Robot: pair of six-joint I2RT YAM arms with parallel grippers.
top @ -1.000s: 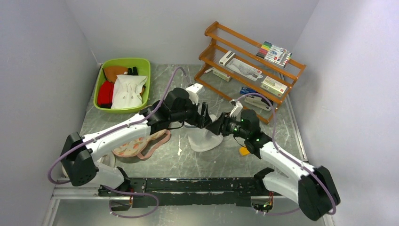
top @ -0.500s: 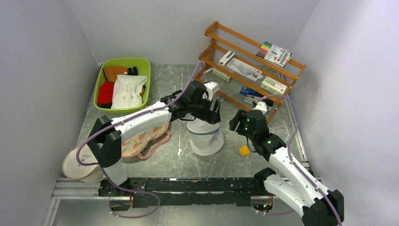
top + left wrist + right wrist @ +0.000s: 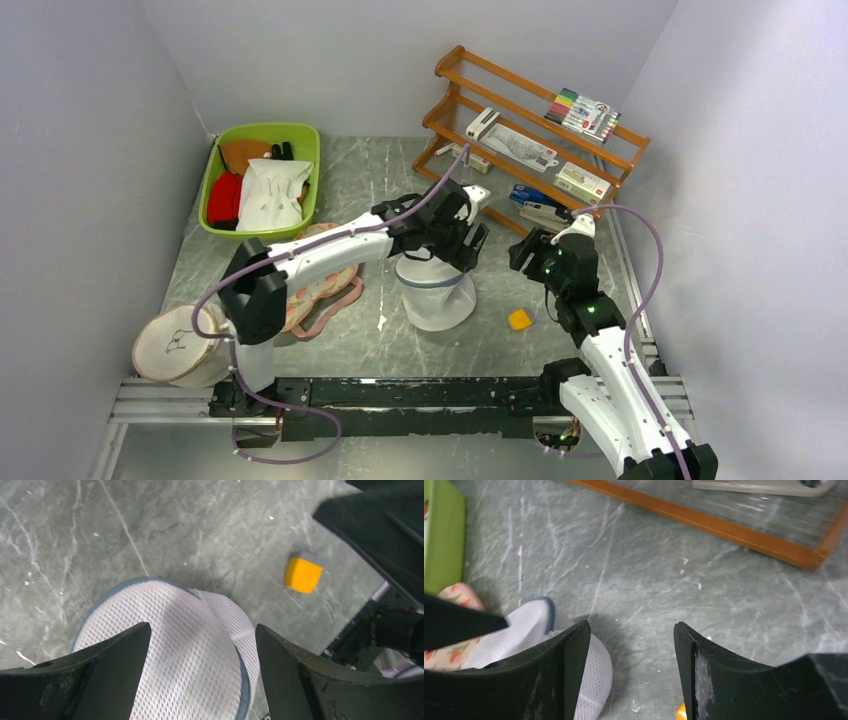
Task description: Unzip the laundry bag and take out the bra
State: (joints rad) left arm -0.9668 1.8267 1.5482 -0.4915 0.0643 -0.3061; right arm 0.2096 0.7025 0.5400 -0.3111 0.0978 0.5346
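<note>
The laundry bag (image 3: pixel 436 296) is a white mesh pod with a dark zipper rim, standing at the table's middle. My left gripper (image 3: pixel 466 247) hovers open just above its far right side. In the left wrist view the mesh dome (image 3: pixel 170 655) fills the space between and below the spread jaws of the gripper (image 3: pixel 202 636), which hold nothing. My right gripper (image 3: pixel 527 254) is open and empty, to the right of the bag and apart from it. The right wrist view shows the gripper (image 3: pixel 631 630) over bare table, with the bag (image 3: pixel 529 627) at lower left. No bra shows.
An orange block (image 3: pixel 519 319) lies right of the bag, also in the left wrist view (image 3: pixel 303 574). A floral pad (image 3: pixel 322 291) lies left of it. A green bin (image 3: pixel 305 150) of cloths stands back left, a wooden rack (image 3: pixel 452 118) back right, and a round hoop (image 3: pixel 172 347) front left.
The two grippers met over the bag a second ago. My right gripper has pulled back to the right. My left arm has reached further right across the bag's top.
</note>
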